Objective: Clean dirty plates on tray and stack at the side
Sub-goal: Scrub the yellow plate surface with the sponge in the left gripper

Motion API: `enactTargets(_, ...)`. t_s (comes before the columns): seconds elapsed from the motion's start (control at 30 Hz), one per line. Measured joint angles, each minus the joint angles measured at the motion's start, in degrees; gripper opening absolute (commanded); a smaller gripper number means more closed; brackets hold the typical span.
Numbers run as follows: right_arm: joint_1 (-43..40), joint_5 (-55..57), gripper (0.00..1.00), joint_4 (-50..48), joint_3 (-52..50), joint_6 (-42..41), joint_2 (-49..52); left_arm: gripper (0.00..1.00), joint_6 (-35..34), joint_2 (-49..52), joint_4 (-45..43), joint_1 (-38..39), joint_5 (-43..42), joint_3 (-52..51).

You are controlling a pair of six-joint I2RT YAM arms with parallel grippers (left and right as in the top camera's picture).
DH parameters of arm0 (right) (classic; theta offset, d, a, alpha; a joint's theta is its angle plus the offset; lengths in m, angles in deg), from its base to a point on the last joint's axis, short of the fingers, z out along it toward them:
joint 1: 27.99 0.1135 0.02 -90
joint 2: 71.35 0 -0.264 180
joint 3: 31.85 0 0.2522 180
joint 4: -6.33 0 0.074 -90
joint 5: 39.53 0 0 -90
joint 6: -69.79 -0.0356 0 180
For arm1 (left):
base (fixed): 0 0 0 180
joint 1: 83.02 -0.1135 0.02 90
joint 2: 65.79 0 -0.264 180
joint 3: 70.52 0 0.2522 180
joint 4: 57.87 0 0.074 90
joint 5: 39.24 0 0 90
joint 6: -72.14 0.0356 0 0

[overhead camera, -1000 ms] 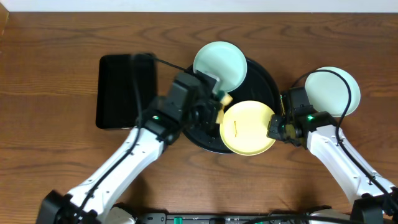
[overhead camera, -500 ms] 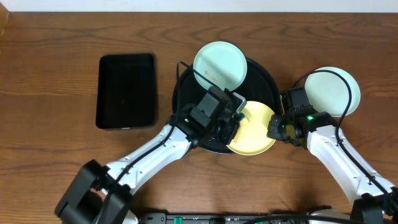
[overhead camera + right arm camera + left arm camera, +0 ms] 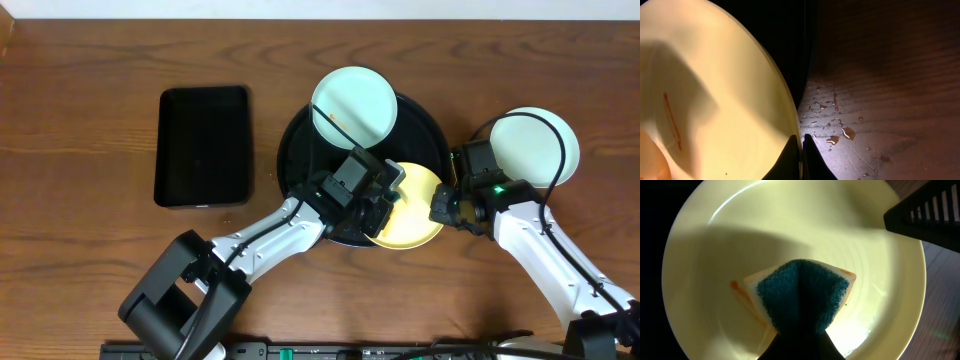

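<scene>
Right jaws clamp yellow plate (image 3: 415, 215), face-up

The round tray (image 3: 296, 150) is set at the middle of the table (image 3: 80, 250). A first plate (image 3: 353, 105) is laid on its far side, and a second plate (image 3: 418, 222) on its near right, overhanging the rim. A sponge (image 3: 802, 297) is pressed on the second plate. A third plate (image 3: 535, 145) is placed on the table right of the round tray, apart from it. A rectangular tray (image 3: 203, 145) is found to the left.

No legible text, labels or numbers, plates (image 3: 353, 103) and tray (image 3: 300, 140) unmarked
</scene>
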Motion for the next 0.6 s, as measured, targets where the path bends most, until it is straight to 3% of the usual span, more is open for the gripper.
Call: enactTargets(0.6,0.0,0.1,0.01,0.0,0.0,0.0,0.0,0.08,0.1,2.6,-1.6,0.0,0.9,0.0)
